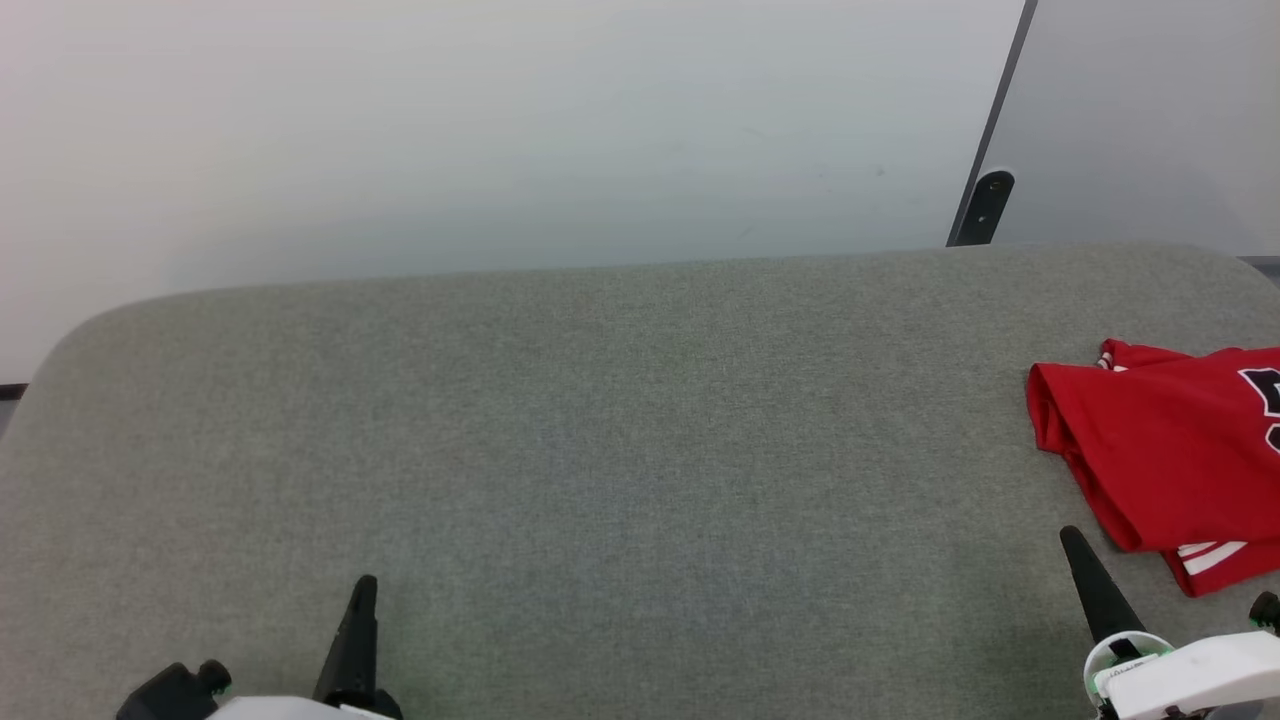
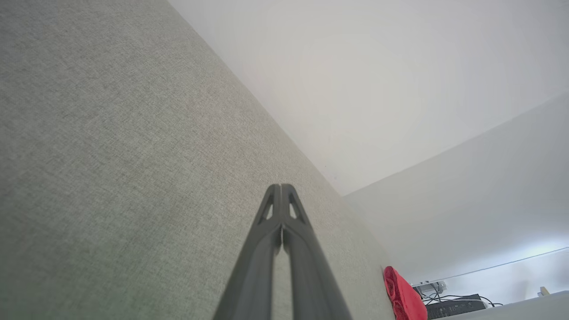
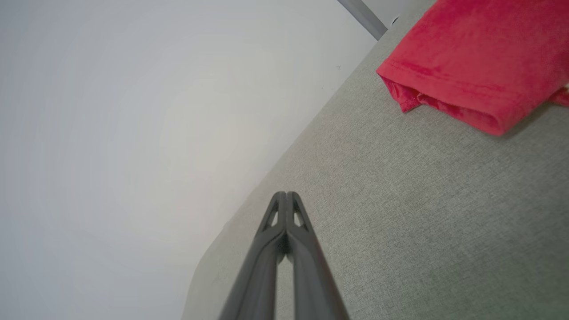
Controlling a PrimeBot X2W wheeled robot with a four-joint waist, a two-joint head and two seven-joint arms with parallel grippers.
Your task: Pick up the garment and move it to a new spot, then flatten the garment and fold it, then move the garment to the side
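The garment [image 1: 1165, 455], a red shirt with striped trim and part of a black numeral showing, lies folded at the right edge of the grey fabric surface [image 1: 600, 450]. My right gripper [image 1: 1072, 540] is shut and empty, low at the right, just in front of the garment's near corner and apart from it. In the right wrist view the garment [image 3: 475, 58] lies ahead and to the right of the closed right gripper [image 3: 285, 195]. My left gripper [image 1: 365, 585] is shut and empty at the lower left, far from the garment. The left wrist view shows the left gripper [image 2: 281, 189] over bare fabric, with the garment [image 2: 402, 295] a red bundle in the distance.
A pale wall [image 1: 500, 130] rises behind the surface's far edge. A dark post with a bracket [image 1: 985, 205] stands at the back right. Beyond the surface's end, the left wrist view shows a black device with cables [image 2: 453, 304].
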